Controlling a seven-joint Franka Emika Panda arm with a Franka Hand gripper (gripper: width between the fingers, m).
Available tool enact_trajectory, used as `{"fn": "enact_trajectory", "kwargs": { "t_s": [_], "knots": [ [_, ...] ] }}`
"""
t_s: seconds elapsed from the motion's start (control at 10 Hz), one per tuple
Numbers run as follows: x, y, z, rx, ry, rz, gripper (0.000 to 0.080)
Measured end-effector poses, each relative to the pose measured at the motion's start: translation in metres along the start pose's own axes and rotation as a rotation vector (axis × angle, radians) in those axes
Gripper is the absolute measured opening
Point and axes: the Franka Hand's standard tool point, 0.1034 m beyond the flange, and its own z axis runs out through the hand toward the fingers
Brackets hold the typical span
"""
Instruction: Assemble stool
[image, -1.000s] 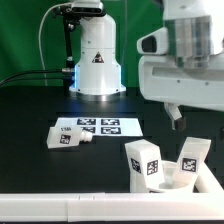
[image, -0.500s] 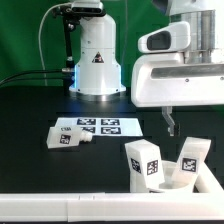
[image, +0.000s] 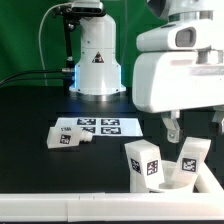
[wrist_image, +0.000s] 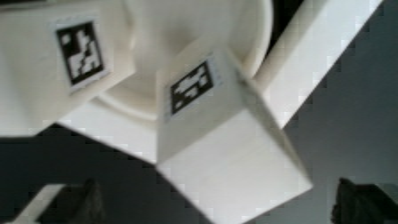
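The white round seat (image: 181, 184) lies at the exterior view's lower right. Two chunky tagged legs stand in it: both tilted (image: 190, 154). A third leg (image: 68, 137) lies loose on the black table to the left. My gripper (image: 196, 130) hangs open and empty just above the two legs; only one finger (image: 170, 128) shows clearly. In the wrist view my gripper (wrist_image: 214, 205) has its dark fingertips (wrist_image: 64, 203) apart on either side of the nearer leg (wrist_image: 217, 125), not touching it. The other leg (wrist_image: 68, 60) and the seat's rim (wrist_image: 118, 108) lie beyond.
The marker board (image: 108, 126) lies flat next to the loose leg. The robot's white base (image: 96, 60) stands at the back with cables to its left. A long white corner rail (image: 60, 207) runs along the front edge.
My gripper has moved slightly to the exterior view's left, closer to the two legs in the seat. The parts have not moved.
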Motion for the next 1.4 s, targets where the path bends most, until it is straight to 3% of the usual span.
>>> {"fn": "enact_trajectory", "kwargs": {
  "t_s": [0.2, 0.3, 0.4, 0.7, 0.9, 1.1, 1.4],
  "knots": [
    [-0.002, 0.002, 0.002, -0.023, -0.019, -0.179, 0.0649],
    [0.000, -0.007, 0.007, -0.044, -0.051, -0.355, 0.0649],
    [-0.001, -0.013, 0.011, -0.048, -0.084, -0.451, 0.0649],
    [-0.006, -0.008, 0.023, -0.043, -0.127, -0.638, 0.0649],
    [-0.007, -0.004, 0.027, -0.045, -0.130, -0.624, 0.0649],
    [-0.008, -0.002, 0.028, -0.045, -0.131, -0.606, 0.0405],
    [-0.008, -0.002, 0.027, -0.056, -0.124, -0.411, 0.0337]
  ]
}}
